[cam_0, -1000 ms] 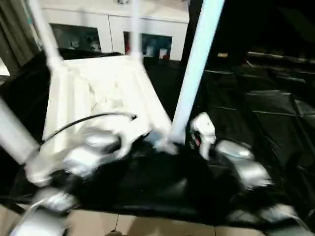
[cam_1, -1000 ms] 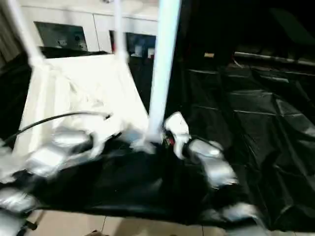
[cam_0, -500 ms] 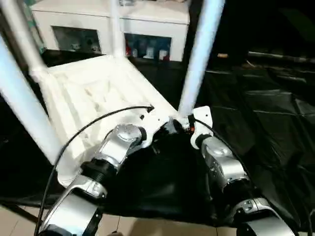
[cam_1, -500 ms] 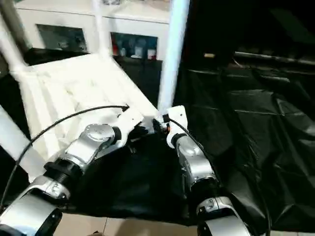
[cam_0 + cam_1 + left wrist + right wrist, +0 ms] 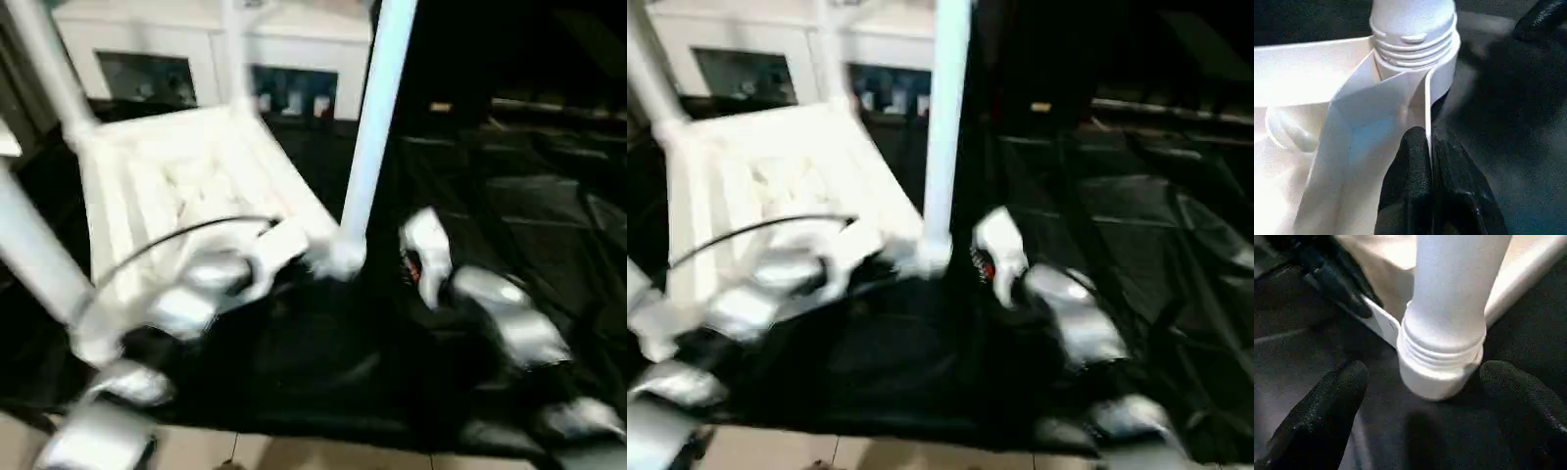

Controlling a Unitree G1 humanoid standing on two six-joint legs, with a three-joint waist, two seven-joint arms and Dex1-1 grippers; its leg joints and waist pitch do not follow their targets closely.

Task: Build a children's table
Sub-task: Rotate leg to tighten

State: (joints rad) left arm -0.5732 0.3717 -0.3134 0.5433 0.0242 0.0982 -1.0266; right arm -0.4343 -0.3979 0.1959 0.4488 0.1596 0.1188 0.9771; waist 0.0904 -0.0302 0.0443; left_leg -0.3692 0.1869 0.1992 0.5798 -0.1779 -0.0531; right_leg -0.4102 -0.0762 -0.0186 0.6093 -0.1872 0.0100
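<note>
On the black sheet, the upturned tabletop point(image 5: 186, 196) carries four legs; left gripper point(image 5: 1428, 147) pinches its rim, right gripper point(image 5: 1422, 396) spread around the nearest leg point(image 5: 1449, 308), whose threads show.

White plastic tabletop point(image 5: 186, 186) and white tubular legs point(image 5: 372, 127) on a black crinkled sheet point(image 5: 509, 215); silver forearms point(image 5: 509, 323) with black gripper fingers point(image 5: 1317, 416); white cabinet point(image 5: 211, 44) with dark glass doors behind

The right gripper point(image 5: 1422, 406) is still at the leg point(image 5: 372, 127) (fingers now spread).
</note>
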